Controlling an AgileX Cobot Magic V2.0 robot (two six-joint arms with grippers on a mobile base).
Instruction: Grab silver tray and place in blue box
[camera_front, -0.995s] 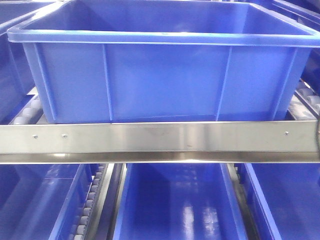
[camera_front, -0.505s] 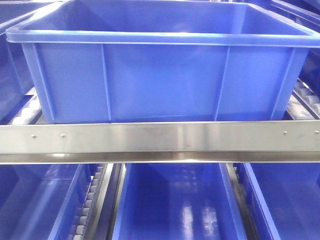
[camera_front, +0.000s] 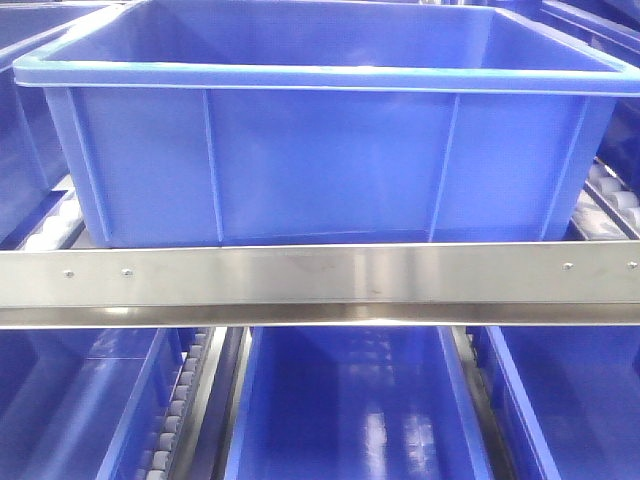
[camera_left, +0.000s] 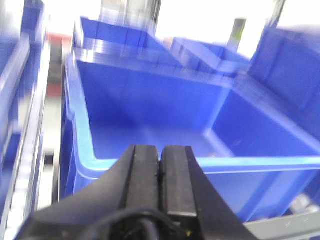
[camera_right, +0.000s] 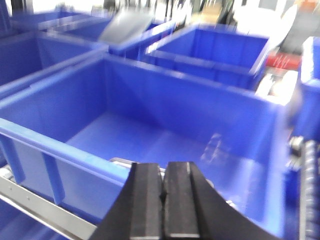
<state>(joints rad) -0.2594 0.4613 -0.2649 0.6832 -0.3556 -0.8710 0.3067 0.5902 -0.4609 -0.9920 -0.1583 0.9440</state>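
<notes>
— Where is the blue box (camera_front: 320, 140)?

— It fills the upper part of the front view, resting on a roller rack behind a steel rail (camera_front: 320, 285) that hides its bottom edge. The top of the view cuts off its far wall. More blue crates (camera_front: 355, 410) lie on the level below, only partly seen.

— And the silver tray?

— Hard to say. In the right wrist view a pale grey, tilted shape (camera_right: 125, 25) sits in a far crate, but blur keeps it from being identified.

— The fingers?

— The left gripper (camera_left: 161, 172) has its fingers (camera_left: 142, 175) pressed together with nothing between them, hovering at the box's near rim. The right gripper (camera_right: 162, 200) is likewise clenched on nothing, above the near rim of the box. Both wrist views are blurred, and the arms are cut off.
</notes>
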